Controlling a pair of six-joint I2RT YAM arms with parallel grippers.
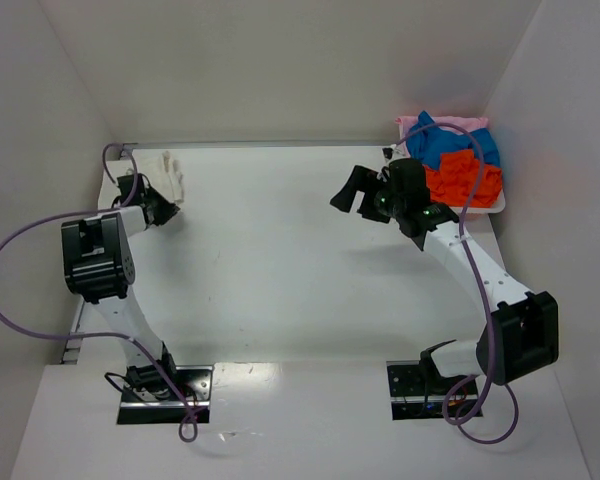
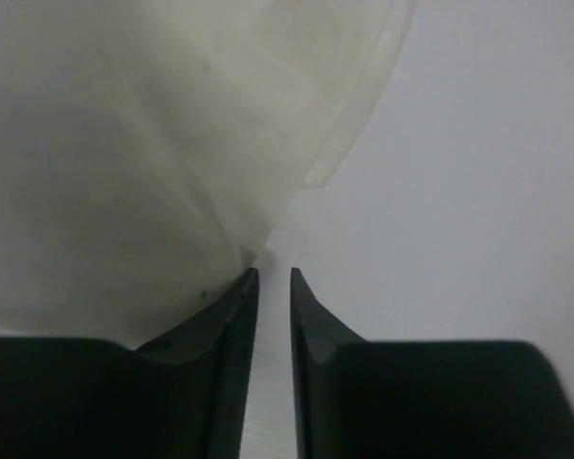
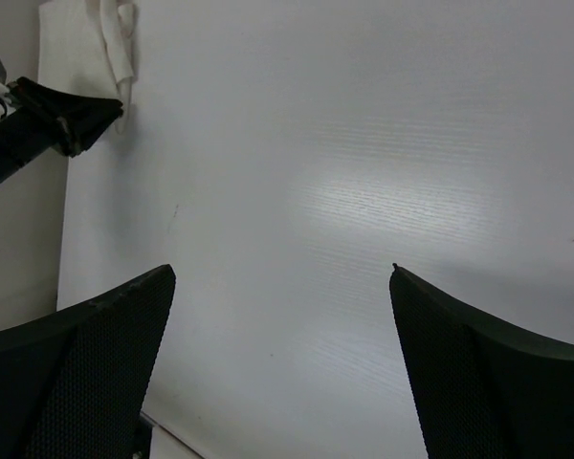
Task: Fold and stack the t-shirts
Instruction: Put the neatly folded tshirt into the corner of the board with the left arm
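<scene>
The off-white t-shirt [image 1: 166, 172] lies folded at the table's far left. It fills the upper left of the left wrist view [image 2: 124, 143] and shows small in the right wrist view [image 3: 115, 38]. My left gripper [image 1: 168, 212] [image 2: 275, 273] sits at the shirt's near edge. Its jaws are almost together with only bare table in the slit, and the cloth brushes the left fingertip. My right gripper [image 1: 358, 198] [image 3: 282, 273] is wide open and empty above the table, left of the tray. Blue [image 1: 455, 145], orange-red [image 1: 465, 182] and pale pink [image 1: 412, 124] t-shirts lie heaped in the tray.
The shallow white tray [image 1: 472, 211] stands at the back right against the right wall. White walls close in the table at the back and on both sides. Purple cables loop from both arms.
</scene>
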